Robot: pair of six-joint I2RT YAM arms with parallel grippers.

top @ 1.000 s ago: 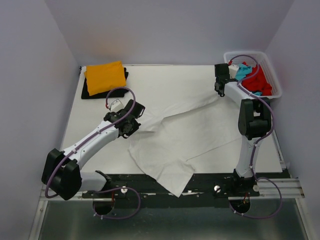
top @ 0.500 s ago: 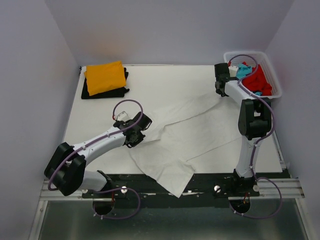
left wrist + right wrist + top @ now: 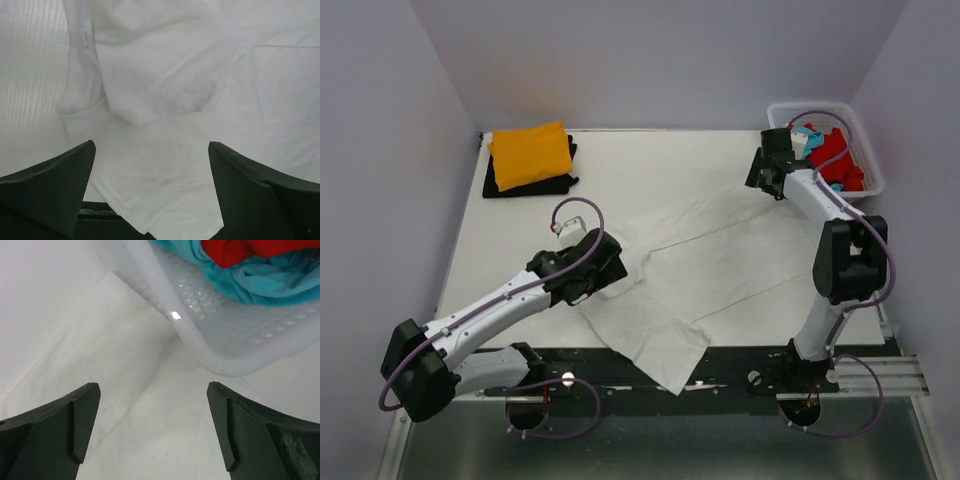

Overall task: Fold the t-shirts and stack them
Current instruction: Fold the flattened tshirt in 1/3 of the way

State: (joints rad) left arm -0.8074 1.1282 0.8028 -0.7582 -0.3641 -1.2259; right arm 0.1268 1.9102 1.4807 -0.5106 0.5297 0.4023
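The white t-shirt (image 3: 700, 270) lies spread across the middle of the table, with one corner hanging over the front edge. My left gripper (image 3: 610, 270) hovers open over its left edge; the left wrist view shows rumpled white cloth (image 3: 165, 90) between and beyond the left gripper's (image 3: 152, 165) fingers, not gripped. My right gripper (image 3: 760, 185) stands open above the shirt's far right end (image 3: 125, 365), beside the basket, and nothing sits in the right gripper (image 3: 152, 410). A folded orange t-shirt (image 3: 530, 155) rests on a black one (image 3: 510, 187) at the back left.
A white plastic lattice basket (image 3: 865, 165) stands at the back right corner, holding a red t-shirt (image 3: 840, 160) and a turquoise one (image 3: 807, 140). Its wall (image 3: 210, 325) is close to my right fingers. Grey walls enclose the table on three sides.
Both grippers have opened and let go of the white t-shirt. The left arm swung right and toward the front; the right gripper rose slightly. The shirt's left part has settled flatter.
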